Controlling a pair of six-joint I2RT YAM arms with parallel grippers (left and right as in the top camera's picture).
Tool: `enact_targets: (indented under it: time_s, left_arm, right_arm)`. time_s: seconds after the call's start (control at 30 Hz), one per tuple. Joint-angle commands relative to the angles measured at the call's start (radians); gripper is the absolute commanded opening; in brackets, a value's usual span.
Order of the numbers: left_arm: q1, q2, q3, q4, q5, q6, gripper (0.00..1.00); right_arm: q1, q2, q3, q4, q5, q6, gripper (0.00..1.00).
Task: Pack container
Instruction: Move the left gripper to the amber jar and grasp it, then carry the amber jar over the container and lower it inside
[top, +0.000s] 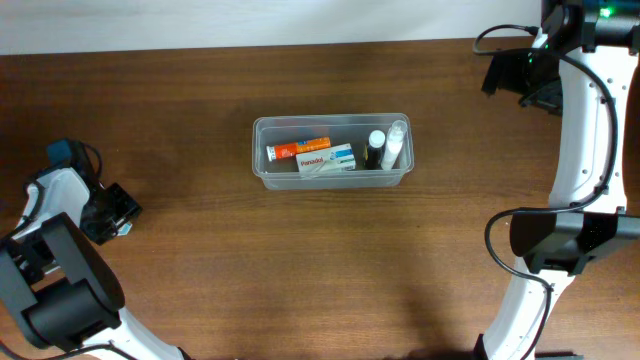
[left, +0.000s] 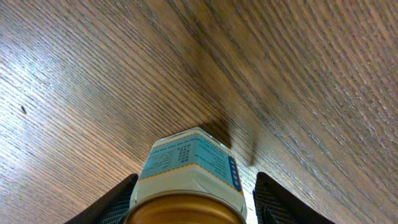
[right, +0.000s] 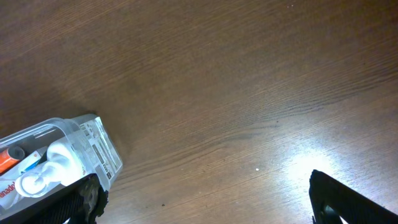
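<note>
The container (top: 257, 150), central on the worktop (top: 220, 290), has room, so our left pincer (left: 196, 186) straddles a bottle (left: 189, 158) near the left edge, grip we cannot tell, right pincer (right: 204, 183) wide.

Clear container (top: 258, 152) sits mid-counter (top: 300, 270), and it's got stock in it: an orange tube (top: 298, 149) along the far wall, a white-and-blue box (top: 326, 161) just beside it, then a dark bottle with a white cap (top: 375, 148) and a white tube (top: 394, 147) at the right end. Left pincer (top: 112, 212) is low over the wood, well apart at the left edge. Right pincer (top: 515, 75) hangs at the far right corner.
</note>
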Motion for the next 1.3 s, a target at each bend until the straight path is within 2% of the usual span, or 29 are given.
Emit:
enact_targets:
  time_s: [0.0,0.1,0.3,0.47,0.5,0.77,0.97,1.27]
  left_arm:
    - [0.003,0.012,-0.008,0.011,0.007,-0.002,0.57]
    - [0.003,0.012,-0.008,0.026,0.007,-0.002,0.49]
    - [0.003,0.012,-0.008,0.033,0.007,-0.002,0.48]
    - [0.002,0.012,-0.008,0.035,0.016,-0.002,0.24]
    - [0.002,0.011,-0.008,0.035,0.023,-0.002,0.23]
    - [0.002,0.011,0.052,-0.016,0.069,0.001,0.23]
    - [-0.021,0.011,0.196,-0.119,0.156,0.075,0.23]
    - [-0.203,0.011,0.483,-0.293,0.205,0.249,0.23]
  right_arm:
    - [-0.001,-0.023,0.011,-0.003,-0.002,-0.003,0.98]
    - [-0.001,-0.023,0.011,-0.003,-0.002,-0.003,0.98]
    - [-0.001,-0.023,0.011,-0.003,-0.002,-0.003,0.98]
    - [-0.001,-0.023,0.011,-0.003,-0.002,-0.003,0.98]
    - [-0.001,-0.023,0.011,-0.003,-0.002,-0.003,0.98]
    - [-0.001,-0.023,0.011,-0.003,-0.002,-0.003,0.98]
    - [-0.001,-0.023,0.011,-0.003,-0.002,-0.003,0.98]
    - [-0.001,-0.023,0.011,-0.003,-0.002,-0.003,0.98]
